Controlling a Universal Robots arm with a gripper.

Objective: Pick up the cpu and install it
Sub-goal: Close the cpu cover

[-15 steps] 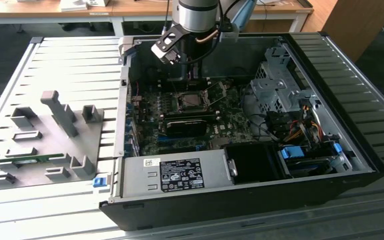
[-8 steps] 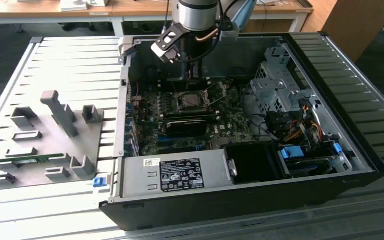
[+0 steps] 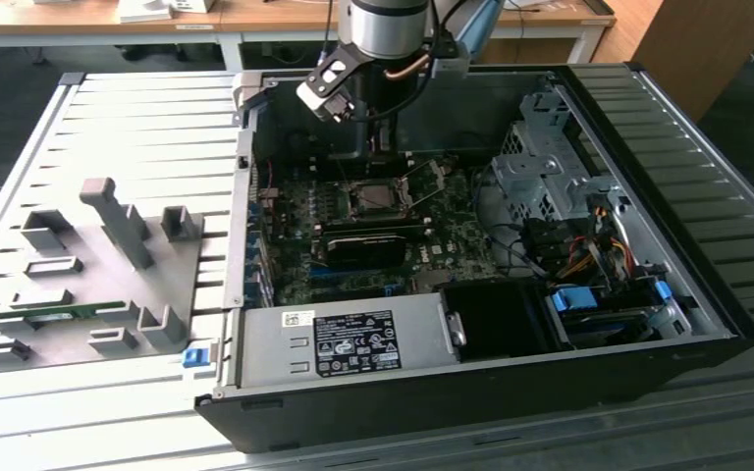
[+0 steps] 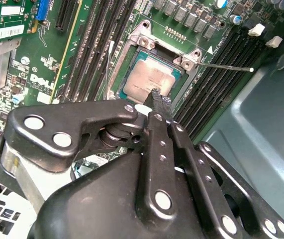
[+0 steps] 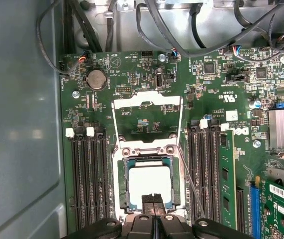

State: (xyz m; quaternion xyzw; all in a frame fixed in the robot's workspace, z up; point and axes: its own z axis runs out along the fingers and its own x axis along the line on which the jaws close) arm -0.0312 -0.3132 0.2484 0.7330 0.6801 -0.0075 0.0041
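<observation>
The cpu [image 5: 149, 181] [image 4: 149, 79], a flat square chip with a silvery top, lies inside the metal-framed socket [image 3: 377, 199] on the green motherboard. The socket's load plate [image 5: 147, 114] is swung open, away from the chip. My gripper [image 5: 153, 203] [image 4: 160, 102] [image 3: 381, 147] hangs just above the chip's edge with its two black fingers pressed together and nothing between them. In the exterior view the arm reaches down into the open computer case, over the socket.
Black memory slots [image 5: 89, 174] flank the socket, and a thin lever wire [image 5: 189, 174] runs beside it. A power supply [image 3: 338, 343] and drive cage [image 3: 541, 177] crowd the case. On the exterior view's left lies a grey fixture plate [image 3: 89, 285] with a green stick [image 3: 56, 316].
</observation>
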